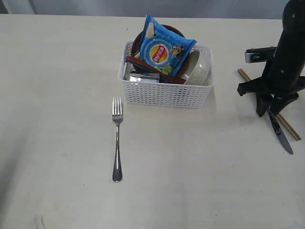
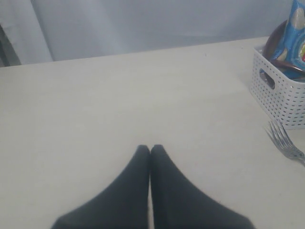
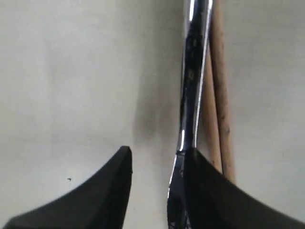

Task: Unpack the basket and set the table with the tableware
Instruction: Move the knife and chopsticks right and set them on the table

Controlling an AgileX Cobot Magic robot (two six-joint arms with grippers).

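**Knife below my fingers, basket not yet emptied**

Nearest lies the fork [image 1: 117, 143], flat on the surface [image 1: 57, 95] with its tines toward the basket. My left pincer [image 2: 150, 149] hangs over bare surface with its tips pressed together, holding nothing.

Over on the right, my right pincer [image 3: 158, 150] stands partly open, low over the knife [image 3: 193, 71]. The knife lies on the surface below the tip of one finger, and the other finger is well clear of it, so I judge it is not gripped. The chopsticks [image 3: 219, 95] lie just beside the knife, perhaps touching it. If I come down crookedly, that finger could drag the knife askew or roll it onto the chopsticks.

Farther back stands the basket [image 1: 167, 93], with the bowl [image 1: 200, 67] inside at its right end. A blue chip bag [image 1: 164, 50] sits on top of what remains. Reaching past the bag could snag it, and the light basket might slide or tip.
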